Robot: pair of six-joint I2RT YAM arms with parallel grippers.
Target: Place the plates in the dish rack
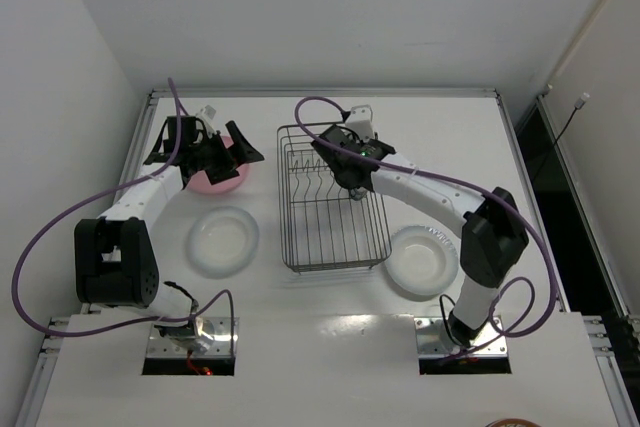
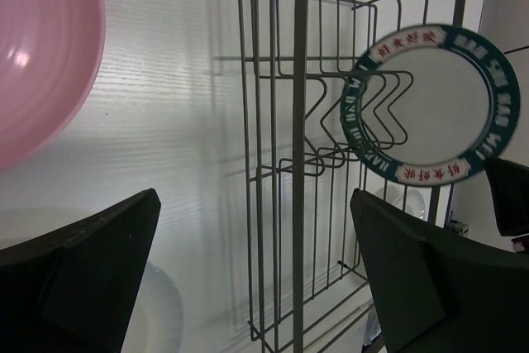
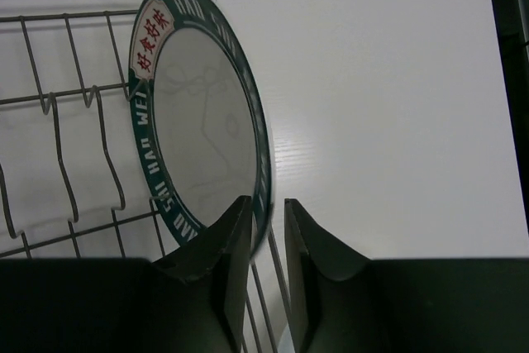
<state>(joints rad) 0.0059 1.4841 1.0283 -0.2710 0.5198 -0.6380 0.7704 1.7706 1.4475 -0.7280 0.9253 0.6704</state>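
- Right pincer [image 3: 266, 208] is letting go of the rim of the blue-rimmed plate [image 3: 202, 121], which is up on edge over the 1 o'clock end of the rack [image 1: 330, 232].
- Left pincer [image 2: 254, 200] is released, jaws spread wide, right by the pink plate [image 2: 41, 64] at the rack's 10 o'clock.
- First white plate [image 1: 223, 240] lies flat on the desk [image 1: 450, 147] at the rack's 8 o'clock, second white plate [image 1: 422, 260] at 4 o'clock.

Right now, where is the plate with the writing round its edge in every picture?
Left wrist: the patterned plate, upper right.
Right wrist: centre-left, rim at the right pincer.
Top external: hidden beneath that pincer.
Shared landmark: dish rack wires.
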